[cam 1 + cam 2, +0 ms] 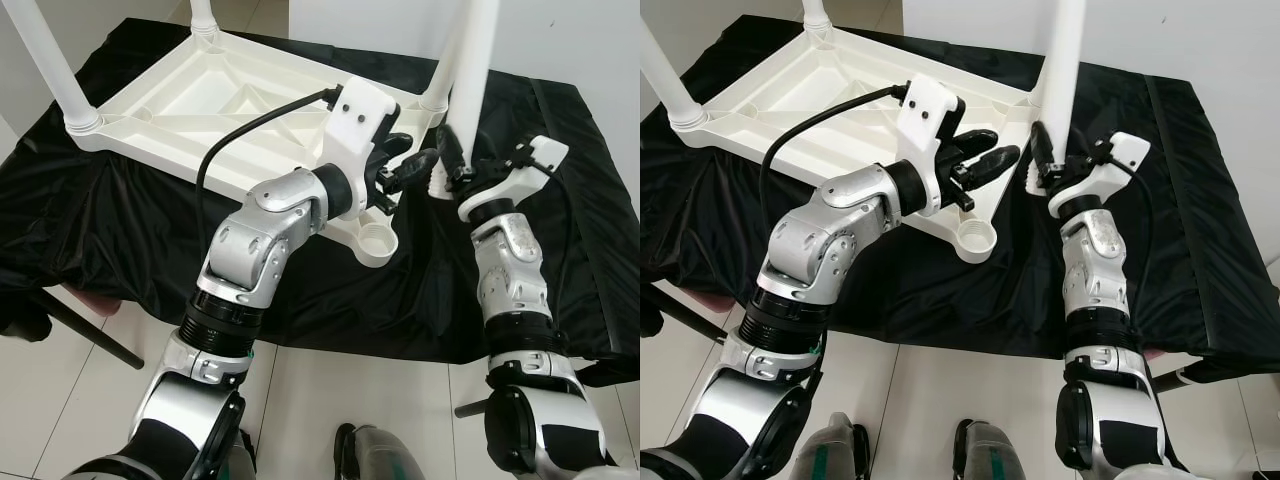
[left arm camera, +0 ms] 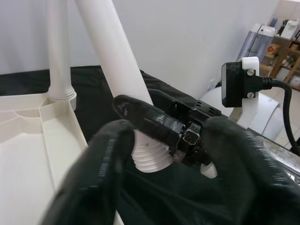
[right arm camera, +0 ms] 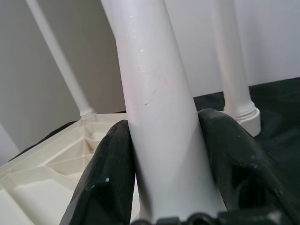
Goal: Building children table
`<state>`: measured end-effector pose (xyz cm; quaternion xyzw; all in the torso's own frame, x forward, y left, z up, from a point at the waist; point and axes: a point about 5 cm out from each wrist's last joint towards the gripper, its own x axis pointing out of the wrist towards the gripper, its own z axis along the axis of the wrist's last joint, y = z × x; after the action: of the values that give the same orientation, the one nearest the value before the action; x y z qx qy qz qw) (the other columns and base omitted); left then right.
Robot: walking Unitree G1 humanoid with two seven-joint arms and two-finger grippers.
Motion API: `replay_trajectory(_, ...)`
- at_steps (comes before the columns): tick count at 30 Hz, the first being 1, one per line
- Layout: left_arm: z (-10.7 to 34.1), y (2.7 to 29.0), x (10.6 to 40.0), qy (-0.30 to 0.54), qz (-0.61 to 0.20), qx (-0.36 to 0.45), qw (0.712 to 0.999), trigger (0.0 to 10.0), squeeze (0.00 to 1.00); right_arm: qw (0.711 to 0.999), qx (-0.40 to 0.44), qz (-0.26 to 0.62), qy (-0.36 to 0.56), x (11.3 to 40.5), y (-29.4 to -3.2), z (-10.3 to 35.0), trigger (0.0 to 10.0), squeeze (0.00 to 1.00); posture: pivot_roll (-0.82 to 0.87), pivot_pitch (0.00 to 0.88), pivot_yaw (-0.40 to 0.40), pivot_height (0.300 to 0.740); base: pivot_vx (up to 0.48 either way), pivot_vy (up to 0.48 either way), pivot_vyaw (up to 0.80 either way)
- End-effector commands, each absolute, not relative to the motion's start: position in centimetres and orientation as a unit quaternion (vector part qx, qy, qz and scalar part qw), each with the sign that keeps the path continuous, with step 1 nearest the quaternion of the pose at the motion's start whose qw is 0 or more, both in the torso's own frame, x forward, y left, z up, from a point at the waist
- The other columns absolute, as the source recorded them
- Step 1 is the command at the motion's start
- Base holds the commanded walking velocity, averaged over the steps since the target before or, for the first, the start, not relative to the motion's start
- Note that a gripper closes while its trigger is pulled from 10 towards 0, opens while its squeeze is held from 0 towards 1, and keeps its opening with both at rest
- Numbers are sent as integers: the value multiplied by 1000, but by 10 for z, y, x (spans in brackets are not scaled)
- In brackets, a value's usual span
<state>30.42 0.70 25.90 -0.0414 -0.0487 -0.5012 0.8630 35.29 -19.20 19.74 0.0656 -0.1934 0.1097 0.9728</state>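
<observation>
A white plastic children's table (image 1: 200,110) lies upside down on a black cloth, with legs standing up from three of its corners. The near corner socket (image 1: 378,240) is empty. My right gripper (image 1: 460,165) is shut on a loose white leg (image 1: 470,70), holding it upright just right of that socket; the leg (image 3: 159,117) sits tight between both black fingers. The leg's threaded end (image 2: 150,157) hangs just above the cloth. My left gripper (image 1: 418,150) is open over the table's near edge, its fingers pointing at the leg's lower end, apart from it.
The black cloth (image 1: 560,250) drapes over the support and down its front edge. Pale floor tiles (image 1: 330,400) lie below, with my feet near the cloth. A dark bar (image 1: 90,335) and a reddish object show at the left. A white wall stands behind.
</observation>
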Motion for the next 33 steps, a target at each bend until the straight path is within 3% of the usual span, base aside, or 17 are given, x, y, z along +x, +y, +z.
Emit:
replay_trajectory(1,262,3,300,-40,-566,-51,822,10000,1000,969,43,132,-203,349,-190,197,10000,0,-50,60,-20,740,0,0,0)
replay_trajectory(14,267,9,326,-18,-549,-72,833,10000,1000,953,-6,215,-215,342,-171,199,10000,0,-55,54,-21,740,0,0,0)
replay_trajectory(15,268,10,331,-13,-536,-77,840,10000,0,951,-9,219,-218,342,-169,200,10000,0,-53,54,-20,740,0,0,0)
replay_trajectory(18,272,15,348,-1,-497,-94,863,10000,0,946,-17,235,-225,341,-164,202,10000,0,-55,55,-18,740,0,0,0)
replay_trajectory(33,289,19,373,-1,-444,-124,887,10000,0,938,-34,262,-224,332,-153,196,10000,0,-60,60,-8,740,0,0,0)
